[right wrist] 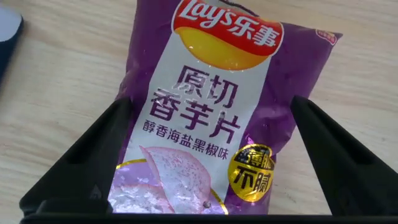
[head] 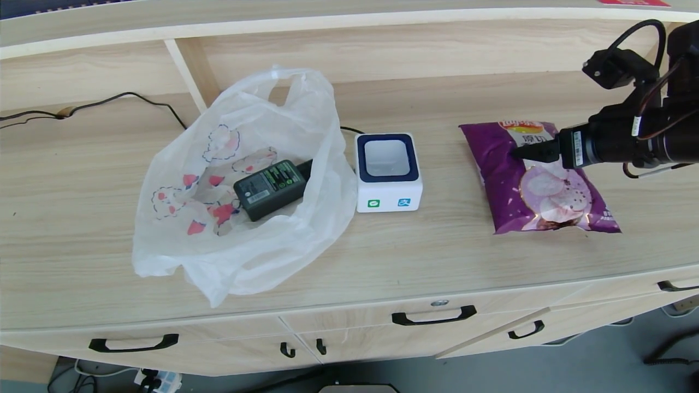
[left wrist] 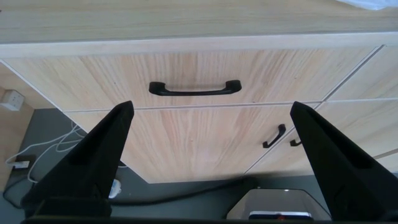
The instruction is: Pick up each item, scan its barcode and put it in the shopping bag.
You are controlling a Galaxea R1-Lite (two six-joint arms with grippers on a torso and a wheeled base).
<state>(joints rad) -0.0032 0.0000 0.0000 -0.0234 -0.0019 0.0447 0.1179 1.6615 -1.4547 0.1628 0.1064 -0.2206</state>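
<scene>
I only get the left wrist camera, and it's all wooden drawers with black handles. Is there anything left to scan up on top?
Observer: Yes. A purple crisp packet lies flat on the pale wooden counter, on the robot's right of the white cube scanner.
Operator: Is a gripper holding it?
Observer: Not yet. The right gripper hangs open over the packet.
Operator: What's in the shopping bag?
Observer: A black power adapter lies inside the thin white plastic shopping bag.
</scene>
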